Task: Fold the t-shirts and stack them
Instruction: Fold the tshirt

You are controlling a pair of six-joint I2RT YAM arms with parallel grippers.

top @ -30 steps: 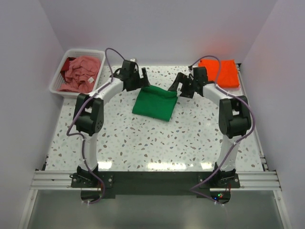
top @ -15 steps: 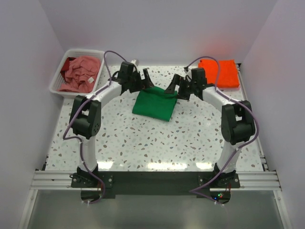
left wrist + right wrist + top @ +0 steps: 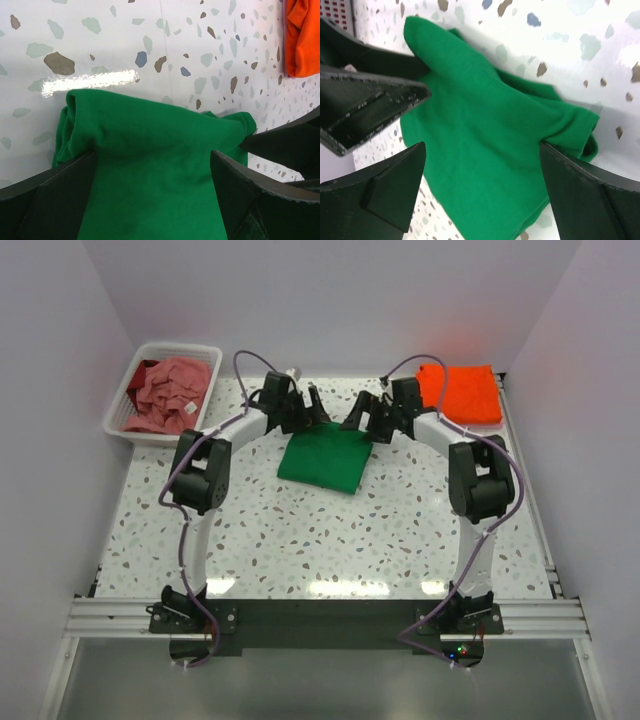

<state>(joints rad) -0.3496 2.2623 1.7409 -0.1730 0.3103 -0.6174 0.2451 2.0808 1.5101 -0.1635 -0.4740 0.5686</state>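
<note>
A folded bright green t-shirt (image 3: pixel 325 462) lies mid-table. Both grippers hang over its far edge, side by side. My left gripper (image 3: pixel 310 412) is open, and in the left wrist view its fingers (image 3: pixel 47 195) straddle the green t-shirt (image 3: pixel 150 140) without closing on it. My right gripper (image 3: pixel 360 418) is open too, its jaws wide on either side of the green cloth (image 3: pixel 485 150). A folded orange t-shirt (image 3: pixel 465 392) rests at the far right corner. The dusty pink t-shirt (image 3: pixel 165 392) lies crumpled in the basket.
The white slatted basket (image 3: pixel 113 418) stands at the far left corner. White walls close in the speckled table (image 3: pixel 320 540) on three sides. My left gripper's black fingers (image 3: pixel 365 100) sit close beside the right one in the right wrist view.
Both arms have reached forward and inward, bringing the two open grippers closer together over the green t-shirt's far edge. The shirts have not moved.
</note>
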